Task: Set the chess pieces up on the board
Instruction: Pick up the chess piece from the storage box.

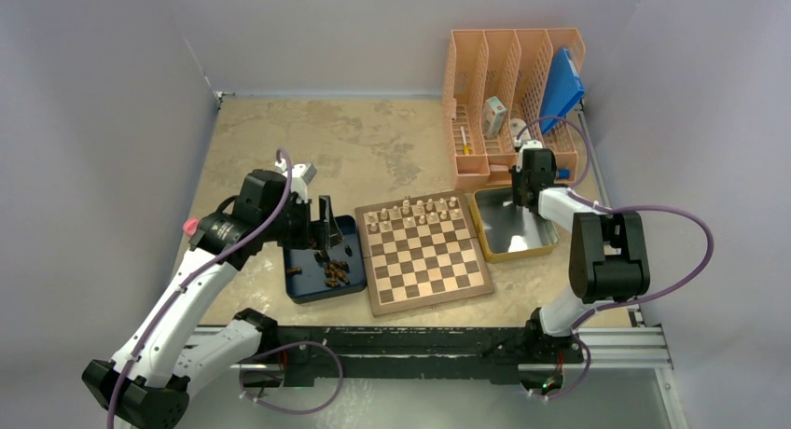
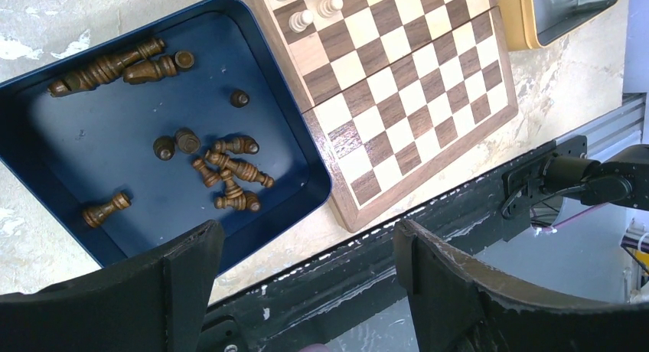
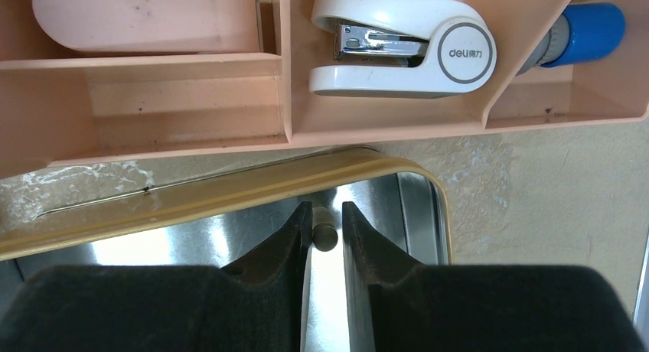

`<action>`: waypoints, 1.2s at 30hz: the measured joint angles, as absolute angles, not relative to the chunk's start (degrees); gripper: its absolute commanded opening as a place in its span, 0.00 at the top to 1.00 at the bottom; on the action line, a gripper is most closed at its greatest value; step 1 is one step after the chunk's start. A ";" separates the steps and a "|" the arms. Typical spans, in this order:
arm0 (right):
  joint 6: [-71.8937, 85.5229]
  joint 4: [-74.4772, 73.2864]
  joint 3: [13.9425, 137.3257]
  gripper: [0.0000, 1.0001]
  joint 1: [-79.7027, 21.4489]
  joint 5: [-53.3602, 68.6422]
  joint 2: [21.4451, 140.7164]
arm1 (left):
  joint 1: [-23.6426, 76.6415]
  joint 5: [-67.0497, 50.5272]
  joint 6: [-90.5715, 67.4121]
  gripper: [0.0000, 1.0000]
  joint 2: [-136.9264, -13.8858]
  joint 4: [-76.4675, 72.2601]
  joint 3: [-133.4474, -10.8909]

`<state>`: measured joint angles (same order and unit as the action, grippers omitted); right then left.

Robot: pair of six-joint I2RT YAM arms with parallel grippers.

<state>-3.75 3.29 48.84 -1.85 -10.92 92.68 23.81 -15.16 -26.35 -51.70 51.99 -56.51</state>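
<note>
Top external: board [image 1: 429,256] sits mid-table btwn blue tray [image 1: 308,291] on its left and yellow tray [image 1: 511,255] on its right, each just beside its border. Pale pieces [image 1: 415,210] stand upright on the board's two far rows.

Blue tray holds the dark pieces [image 2: 229,172]. Most lie on their sides, in a loose cluster mid-tray plus a few long ones along the far wall. One lies alone nr the left corner, and a few stand upright. L gripper [image 2: 306,237] hangs over the blue tray, jaws wide apart, nothing btwn them.

R gripper [image 3: 327,208] is down inside the yellow tray nr its far right corner. Its jaws are nearly together, closing on a single pale piece [image 3: 324,236], w/ fingers [image 3: 283,249] not yet touching it on both sides. Only the piece's round head shows, over the tray's shiny metal floor; can't tell if it is lifted.

Just beyond the yellow tray stands a peach organizer [image 1: 513,75], w/ a strip of table btwn them. Its low front compartments hold a white stapler [image 3: 398,50], a blue-capped marker [image 3: 585,27] and a pink rounded item [image 3: 145,15]. A blue folder [image 1: 562,89] leans in the rightmost upright slot, w/ a white box [image 1: 494,117] in a slot to its left.
</note>
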 measured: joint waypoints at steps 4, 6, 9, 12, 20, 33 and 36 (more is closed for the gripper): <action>-3.73 3.20 48.84 0.79 -1.85 -10.90 92.68 | 23.81 -15.05 -26.35 0.18 -51.72 51.99 -56.51; -3.73 3.09 48.84 0.81 -1.85 -10.90 92.68 | 23.81 -15.03 -26.35 0.18 -51.86 51.99 -56.51; -3.68 2.96 48.84 0.85 -1.85 -10.90 92.68 | 23.81 -15.03 -26.35 0.18 -52.07 51.99 -56.51; -3.68 2.63 49.06 0.85 -1.87 -10.90 92.68 | 23.81 -15.00 -26.37 0.18 -52.10 51.96 -56.51; -2.98 -0.73 51.29 0.90 -3.01 -10.96 92.16 | 23.81 -14.90 -26.37 0.18 -52.01 51.96 -56.51; 2.28 -12.29 60.38 0.89 -7.20 -14.13 85.80 | 23.81 -14.90 -26.37 0.18 -51.24 51.37 -56.51; 4.62 -14.94 62.74 0.89 -11.11 -14.96 84.82 | 23.81 -15.27 -26.37 0.18 -51.09 51.05 -56.51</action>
<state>4.62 -14.94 62.74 -11.11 -14.96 84.82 23.81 -15.27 -26.37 -51.09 51.05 -56.51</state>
